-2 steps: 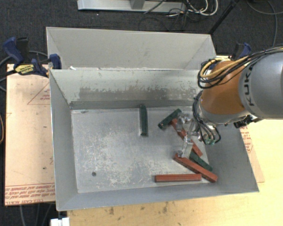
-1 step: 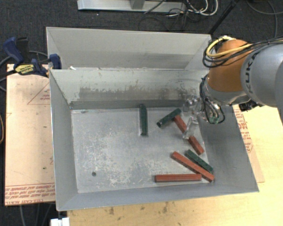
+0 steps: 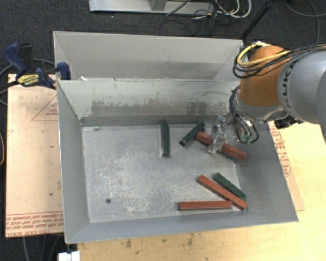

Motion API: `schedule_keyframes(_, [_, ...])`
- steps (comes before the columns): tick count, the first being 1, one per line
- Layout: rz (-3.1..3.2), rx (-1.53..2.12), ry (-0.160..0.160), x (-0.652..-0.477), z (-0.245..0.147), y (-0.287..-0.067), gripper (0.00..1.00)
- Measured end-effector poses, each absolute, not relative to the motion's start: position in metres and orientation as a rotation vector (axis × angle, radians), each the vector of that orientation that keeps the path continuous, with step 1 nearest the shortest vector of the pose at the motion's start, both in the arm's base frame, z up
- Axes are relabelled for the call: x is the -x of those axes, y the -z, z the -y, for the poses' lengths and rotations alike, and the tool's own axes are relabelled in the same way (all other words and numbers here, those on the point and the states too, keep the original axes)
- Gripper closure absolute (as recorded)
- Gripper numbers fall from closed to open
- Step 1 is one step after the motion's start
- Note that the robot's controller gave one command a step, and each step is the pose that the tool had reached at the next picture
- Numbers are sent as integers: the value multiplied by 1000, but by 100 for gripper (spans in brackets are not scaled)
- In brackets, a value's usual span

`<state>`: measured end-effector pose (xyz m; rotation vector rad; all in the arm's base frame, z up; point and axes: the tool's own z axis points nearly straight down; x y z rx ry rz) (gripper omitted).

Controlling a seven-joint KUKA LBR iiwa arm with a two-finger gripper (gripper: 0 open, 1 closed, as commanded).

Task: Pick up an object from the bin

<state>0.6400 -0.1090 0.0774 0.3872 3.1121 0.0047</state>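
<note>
**Gripper down on a red stick, to the right of the lone green stick**

A grey metal bin [image 3: 125, 173] holds six short sticks. The landmark is the lone green stick [image 3: 164, 138], which lies on the floor near the foot of the back wall and points straight towards that wall.

Just to the right of this landmark lies a second green stick [image 3: 192, 135], tilted, with its upper end leaning away from the landmark. Right of that again lies a red stick [image 3: 234, 153], slanting down and away from the landmark. Its near end almost meets the tilted green stick.

The gripper [image 3: 216, 143] stands on the middle of this red stick, so the stick shows on both sides of it: a short piece towards the landmark and a longer piece beyond. Whether the gripper is released or clenched cannot be told from here, nor whether it has the stick in its grasp.

The arm [image 3: 309, 86], with its orange cover [image 3: 261, 83] and yellow cables [image 3: 249, 56], reaches in from the side far from the landmark.

Below and to the right of the landmark, towards the front wall, three more sticks lie close together. They are a slanting red one [image 3: 216, 188], a dark green one [image 3: 230, 185] alongside it, and a red one [image 3: 205, 205] lying flat to the left of their lower ends.
</note>
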Motion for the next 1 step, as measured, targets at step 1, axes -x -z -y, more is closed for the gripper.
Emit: schedule_keyframes(1, [-3099, -434, 0, -623, 115, -232, 100])
